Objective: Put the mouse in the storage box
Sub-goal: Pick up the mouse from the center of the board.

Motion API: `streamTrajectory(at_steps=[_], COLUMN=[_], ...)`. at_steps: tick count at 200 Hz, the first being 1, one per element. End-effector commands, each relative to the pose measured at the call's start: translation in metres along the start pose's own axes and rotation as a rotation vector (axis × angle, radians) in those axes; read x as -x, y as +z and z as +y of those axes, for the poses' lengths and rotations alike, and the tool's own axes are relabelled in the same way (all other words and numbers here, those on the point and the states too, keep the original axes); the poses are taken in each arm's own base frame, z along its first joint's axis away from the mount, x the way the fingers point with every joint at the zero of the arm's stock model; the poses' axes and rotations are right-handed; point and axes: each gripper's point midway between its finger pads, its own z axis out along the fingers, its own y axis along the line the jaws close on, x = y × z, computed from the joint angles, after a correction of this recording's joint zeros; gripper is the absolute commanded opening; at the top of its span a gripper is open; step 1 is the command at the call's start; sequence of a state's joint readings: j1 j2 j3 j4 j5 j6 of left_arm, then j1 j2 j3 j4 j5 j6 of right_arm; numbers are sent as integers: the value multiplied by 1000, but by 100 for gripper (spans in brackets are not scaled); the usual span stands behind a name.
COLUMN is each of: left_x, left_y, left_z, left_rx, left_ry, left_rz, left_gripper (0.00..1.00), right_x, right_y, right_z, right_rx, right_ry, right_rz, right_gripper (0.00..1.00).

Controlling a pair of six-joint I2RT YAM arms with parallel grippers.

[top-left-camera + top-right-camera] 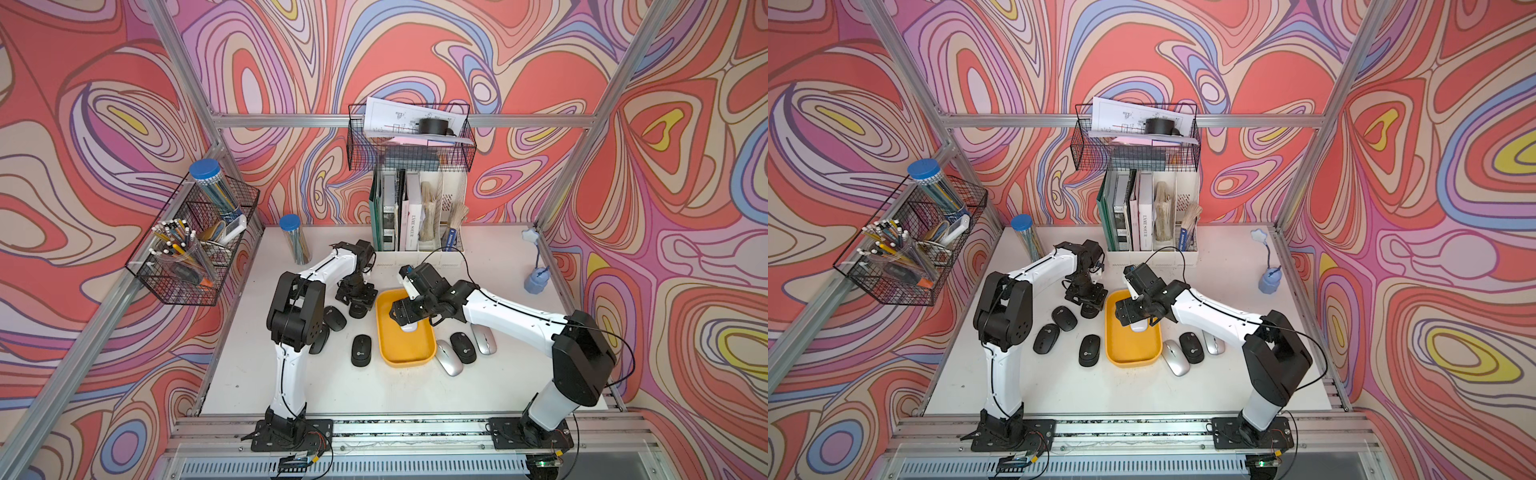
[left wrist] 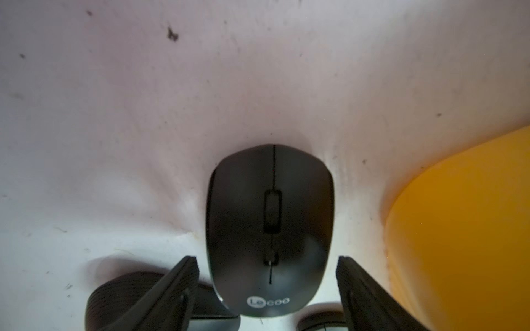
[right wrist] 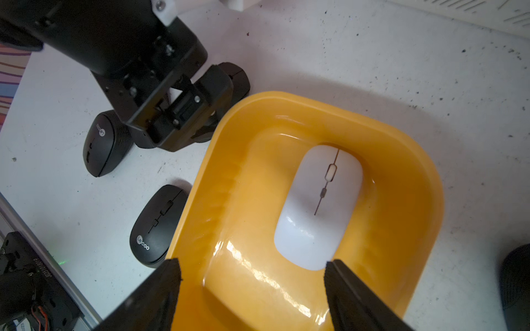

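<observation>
Though half-hidden from above | right wrist: white mouse in storage box

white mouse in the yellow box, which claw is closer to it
Right. The right claw hangs over the storage box, the white mouse just beyond its open jaws. The left claw is outside the box, straddling a black mouse.

Both top views: bright, even light, sharp, only faint shadows on tabletop. Left wrist view dim w/ pinkish cast, soft overall, dark shadow halo round black mouse. Right wrist view brighter; glare streaks on storage box floor, edges fisheye-bent.
</observation>
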State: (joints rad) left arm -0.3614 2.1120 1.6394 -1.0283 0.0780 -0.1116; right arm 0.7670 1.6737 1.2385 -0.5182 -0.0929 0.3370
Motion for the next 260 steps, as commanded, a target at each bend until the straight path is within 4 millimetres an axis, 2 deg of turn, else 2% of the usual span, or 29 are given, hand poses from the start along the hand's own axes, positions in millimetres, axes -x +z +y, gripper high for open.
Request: streamTrajectory(at_steps=[1,47,94,135,179,228,260], left_x=[-2,1,4,0,-7,-17,-21], left_y=[9,20,28,30,6,-39,-58], left_z=[6,6,10,14,25,26,25], left_rx=[51,49,67,92,151,154,141], left_ry=[4,-12,-26,-40,-96,-145,-158], left_rz=[41,45,32,38,-5,-104,-140], left_gripper=[79,76,72,56,47,46,46], right_x=[2,2,-4,-4,-4,-4,-2], right_y=[-8,-9,2,2,3,5,1], right_z=[-2,0,4,6,12,32,36], right_rx=[-7,4,39,59,91,206,227], right_ry=[-2,6,47,56,57,36,31], right_rz=[-17,-21,-8,-13,-6,2,-7], right_gripper=[80,79,75,74,73,74,74])
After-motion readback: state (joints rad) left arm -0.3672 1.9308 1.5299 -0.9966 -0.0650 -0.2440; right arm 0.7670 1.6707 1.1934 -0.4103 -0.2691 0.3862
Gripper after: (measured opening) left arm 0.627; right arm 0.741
